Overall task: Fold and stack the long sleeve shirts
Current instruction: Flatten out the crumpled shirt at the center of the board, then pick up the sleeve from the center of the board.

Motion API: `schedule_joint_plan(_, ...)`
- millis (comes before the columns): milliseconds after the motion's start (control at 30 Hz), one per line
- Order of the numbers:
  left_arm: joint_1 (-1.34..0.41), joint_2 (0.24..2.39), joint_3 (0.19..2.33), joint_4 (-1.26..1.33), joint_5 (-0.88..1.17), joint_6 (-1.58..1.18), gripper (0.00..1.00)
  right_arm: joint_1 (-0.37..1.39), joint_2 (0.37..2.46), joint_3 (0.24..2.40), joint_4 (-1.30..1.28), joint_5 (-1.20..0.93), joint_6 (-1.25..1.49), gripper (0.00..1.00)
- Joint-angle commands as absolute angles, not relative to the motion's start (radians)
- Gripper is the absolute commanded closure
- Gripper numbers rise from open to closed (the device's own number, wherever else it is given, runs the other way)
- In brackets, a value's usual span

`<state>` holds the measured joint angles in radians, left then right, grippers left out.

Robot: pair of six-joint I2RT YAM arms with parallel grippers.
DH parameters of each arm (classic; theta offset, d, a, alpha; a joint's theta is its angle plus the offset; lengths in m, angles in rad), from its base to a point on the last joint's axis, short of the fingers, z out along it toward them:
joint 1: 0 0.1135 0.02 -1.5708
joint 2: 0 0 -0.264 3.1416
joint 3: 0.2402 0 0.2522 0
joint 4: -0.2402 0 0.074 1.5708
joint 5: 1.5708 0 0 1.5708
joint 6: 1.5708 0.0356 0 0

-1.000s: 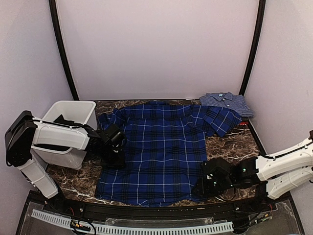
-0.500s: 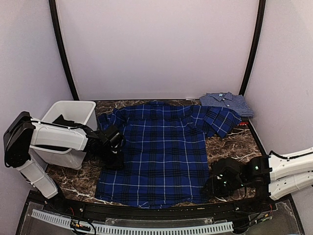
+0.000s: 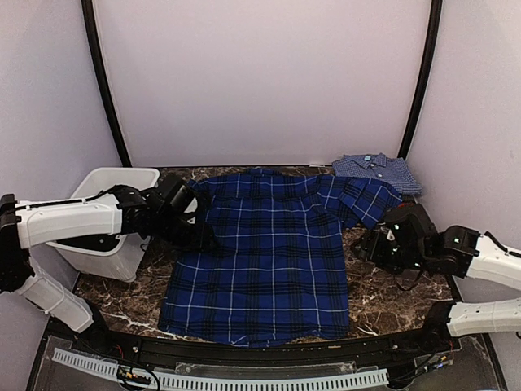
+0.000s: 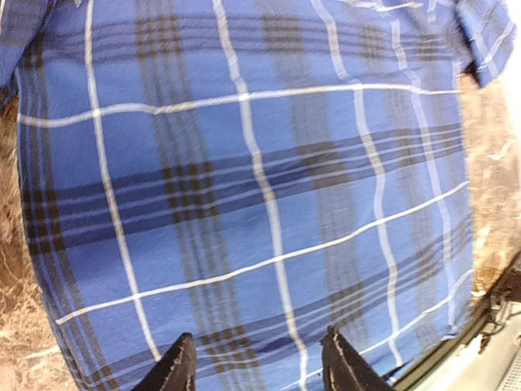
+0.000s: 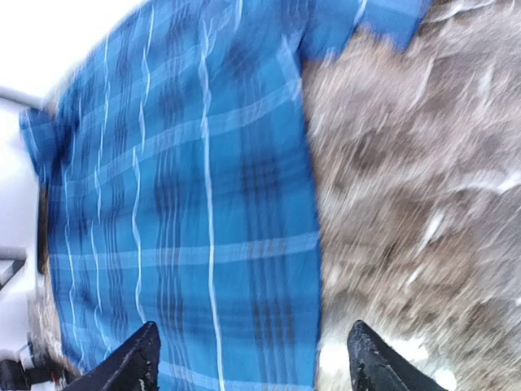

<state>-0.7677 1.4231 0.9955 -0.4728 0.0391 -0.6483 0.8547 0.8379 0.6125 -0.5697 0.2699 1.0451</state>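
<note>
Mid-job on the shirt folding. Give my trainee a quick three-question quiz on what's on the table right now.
1. True or false: the plaid shirt is folded into a compact bundle.
2. Where does the light-blue check shirt lie? A) far right corner of the table B) near left corner C) on top of the plaid shirt
3. What does the right hand hold?

Key: 1 false, it lies spread flat. 2 A. 3 nothing; its fingers stand apart, empty.
</note>
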Motion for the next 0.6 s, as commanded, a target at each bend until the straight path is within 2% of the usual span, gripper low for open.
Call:
schedule_joint_plan(0,-0.765,1.369,1.009,-0.409,0.096,-0.622,0.47,0.714,0.852,0.681,-0.497,0.406,0.895,0.16)
schedule_joint_plan(267,-0.765,1.325,0.989,-0.224,0.130,-0.632,0.37,0.356,1.118,0.739,-0.234,0.162,0.735,0.13)
schedule_joint_plan(467,-0.752,1.388,1.030,-0.167,0.126,-0.617,0.31,0.255,1.326,0.806,-0.056,0.038,0.696,0.11)
schedule_joint_plan(567,-0.743,1.429,1.048,-0.135,0.130,-0.612,0.31,0.257,1.411,0.882,-0.031,0.005,0.653,0.18)
